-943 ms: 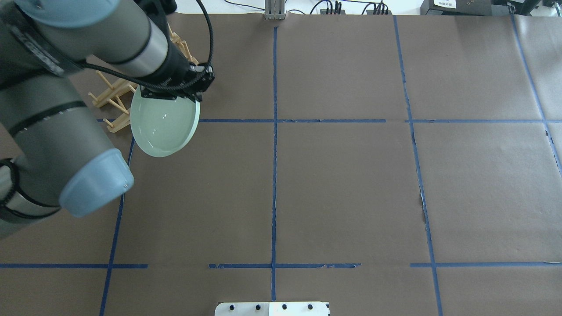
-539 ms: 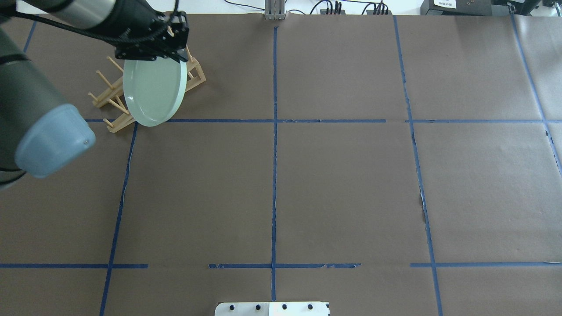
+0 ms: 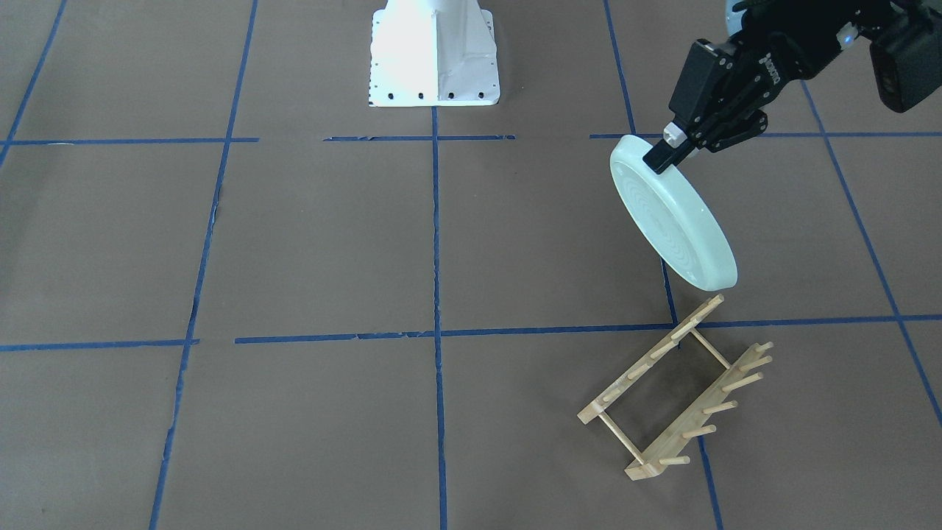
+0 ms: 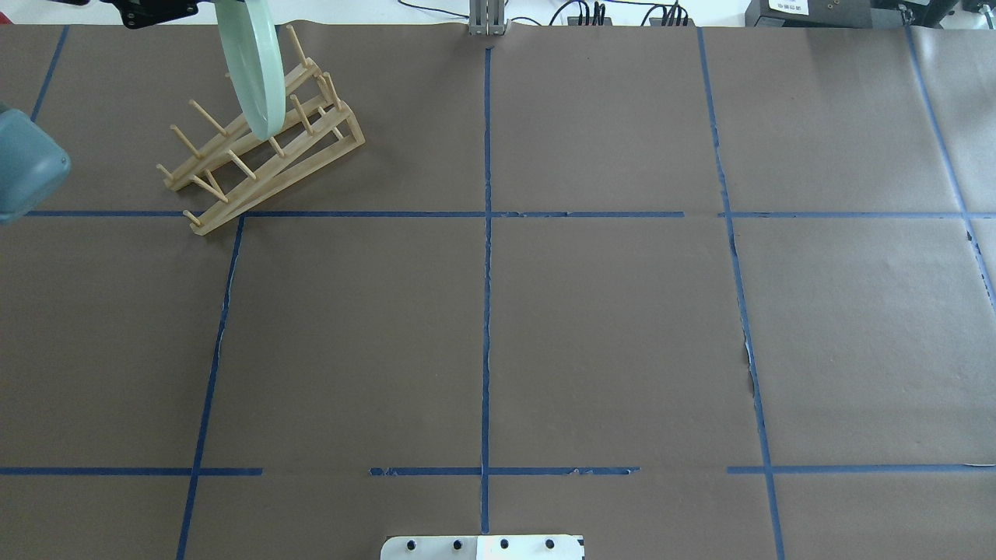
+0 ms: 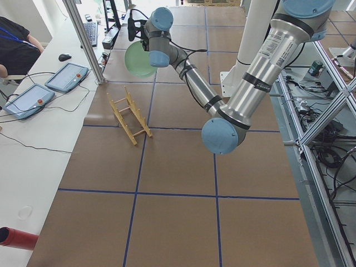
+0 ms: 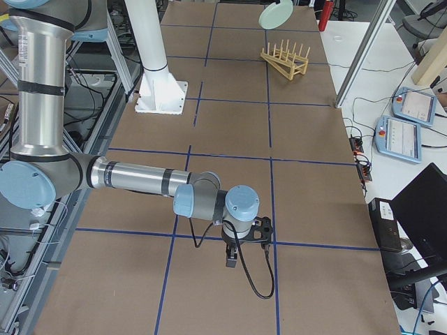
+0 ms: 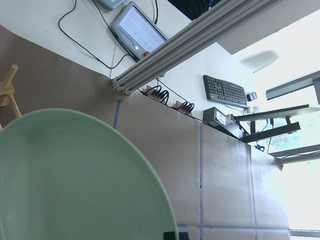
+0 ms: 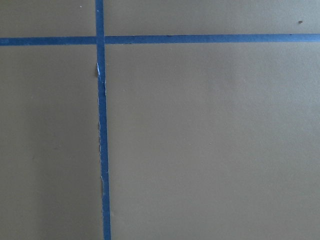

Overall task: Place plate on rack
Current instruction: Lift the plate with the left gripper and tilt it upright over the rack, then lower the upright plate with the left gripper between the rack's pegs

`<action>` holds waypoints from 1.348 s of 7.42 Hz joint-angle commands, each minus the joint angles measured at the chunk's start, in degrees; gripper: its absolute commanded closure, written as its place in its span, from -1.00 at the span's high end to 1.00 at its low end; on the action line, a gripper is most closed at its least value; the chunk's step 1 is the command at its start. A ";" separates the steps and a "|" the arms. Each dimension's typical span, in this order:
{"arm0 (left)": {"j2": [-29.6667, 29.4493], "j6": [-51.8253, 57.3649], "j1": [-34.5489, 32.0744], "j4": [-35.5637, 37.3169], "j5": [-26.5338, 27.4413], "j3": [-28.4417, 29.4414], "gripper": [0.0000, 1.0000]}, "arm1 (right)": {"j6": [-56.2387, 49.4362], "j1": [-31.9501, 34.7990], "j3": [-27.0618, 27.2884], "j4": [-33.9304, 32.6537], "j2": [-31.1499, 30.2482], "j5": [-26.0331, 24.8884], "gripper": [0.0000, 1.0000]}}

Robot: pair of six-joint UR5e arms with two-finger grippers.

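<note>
My left gripper (image 3: 660,156) is shut on the rim of the pale mint-green plate (image 3: 673,213). It holds the plate in the air, tilted nearly on edge, above the light-wood rack (image 3: 677,390). In the overhead view the plate (image 4: 253,66) hangs edge-on over the rack's (image 4: 264,152) far pegs, not touching them. The plate covers the lower left of the left wrist view (image 7: 75,180). My right gripper (image 6: 232,255) shows only in the exterior right view, low over the table far from the rack. It is open.
The table is brown paper with a grid of blue tape. The white robot base (image 3: 433,55) stands at the near middle edge. An aluminium post (image 4: 486,19) and cables sit at the far edge. Tablets (image 5: 67,77) lie on the side table beyond.
My left arm has carried the plate away from the robot and up over the rack. The plate has turned from facing up to nearly edge-on.
</note>
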 commanded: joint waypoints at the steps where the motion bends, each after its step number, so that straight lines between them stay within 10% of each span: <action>1: 3.50 -9.42 -0.06 -21.40 3.69 6.82 -1.00 | 0.02 -0.02 0.00 0.02 0.00 0.00 1.00; 6: 4.92 -20.52 4.65 -51.93 24.69 20.70 -1.00 | 0.02 -0.02 0.00 0.02 0.00 0.00 1.00; 10: 3.17 -19.99 5.83 -51.62 25.78 25.90 -1.00 | 0.02 -0.02 0.00 0.02 0.00 0.00 1.00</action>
